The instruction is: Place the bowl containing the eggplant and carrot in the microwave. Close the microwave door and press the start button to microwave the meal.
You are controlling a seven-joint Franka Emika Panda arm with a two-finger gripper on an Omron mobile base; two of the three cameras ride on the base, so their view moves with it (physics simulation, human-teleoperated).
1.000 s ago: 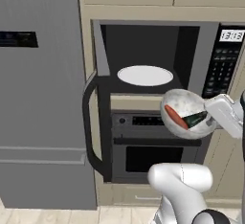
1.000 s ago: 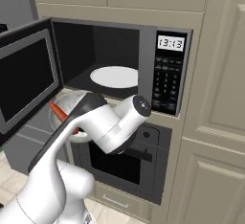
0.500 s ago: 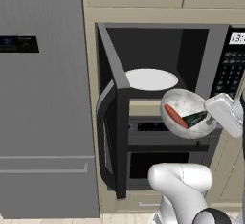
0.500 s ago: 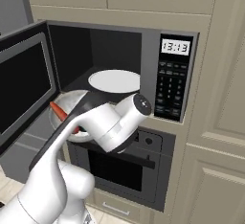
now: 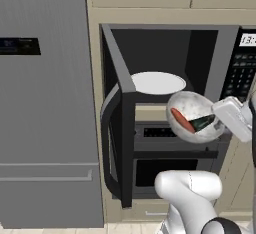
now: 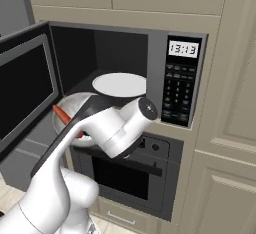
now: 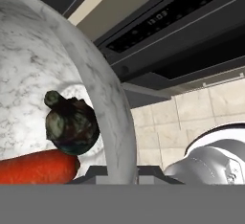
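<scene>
The tool point(image 5: 220, 120) grips the rim of the marbled bowl point(image 5: 194, 116), its fingers closed on the near edge, with the bowl projecting from it toward the open microwave point(image 5: 170, 63). Inside the bowl, just ahead of the tool, lie 2 vegetables touching each other: the orange-red carrot point(image 5: 182, 120) and the dark eggplant point(image 5: 202, 123). The white turntable plate point(image 5: 158, 83) sits beyond and slightly above the bowl, inside the cavity. The microwave door point(image 5: 117, 123) stands swung open to the far side of the bowl from the tool. The oven point(image 6: 125, 170) is below the tool.
</scene>
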